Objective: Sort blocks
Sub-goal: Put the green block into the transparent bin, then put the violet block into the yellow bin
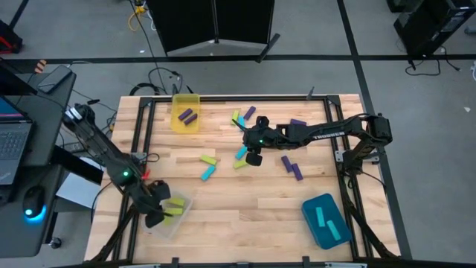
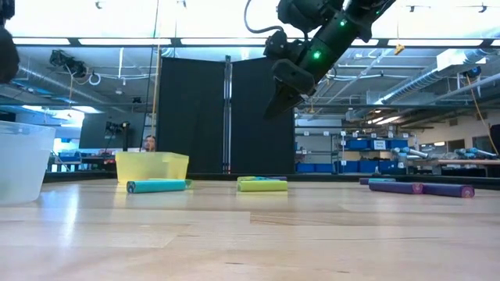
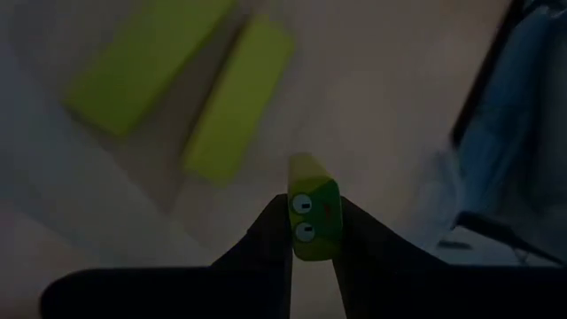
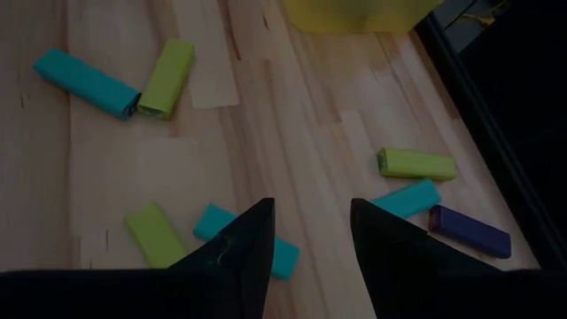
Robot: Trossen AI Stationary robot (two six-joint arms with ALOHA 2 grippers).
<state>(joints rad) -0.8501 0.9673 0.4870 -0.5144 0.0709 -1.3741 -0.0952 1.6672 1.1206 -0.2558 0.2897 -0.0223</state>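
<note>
Three colours of small rectangular bars [image 1: 209,160] lie scattered on the pale butcher-block table [image 1: 253,201], whose glued planks show plainly from above. We see yellow-green [image 4: 166,78] and cyan [image 4: 86,82] bars, smooth and round-cornered, touching end to end in the right wrist view, with a dark purple one [image 4: 469,229] beside a second cyan-and-green pair. Two more purple bars [image 1: 292,167] lie right of centre.

A translucent yellow bin [image 1: 186,112] at the far edge holds two purple bars. A teal bin [image 1: 325,220], near right, holds cyan ones. A clear bin [image 1: 170,214], near left, holds yellow-green ones.

The left gripper [image 3: 312,237] hangs over the clear bin, its jaws nearly together and pinched on a yellow-green bar [image 3: 313,207] whose end face shows two small round marks. Two more yellow-green bars [image 3: 237,99] lie below it, soft and out of focus.

The right gripper [image 4: 312,237] hovers above the middle of the table with its jaws parted and nothing between them.

Black metal framing edges the table. Around it we see grey floor, a black screen [image 2: 225,113] behind, shelving with blue boxes on the right, and a laptop desk [image 1: 22,141] on the left.

From the low view the clear bin is cut off at the left edge, and we can make out a small figure beside the screen.
</note>
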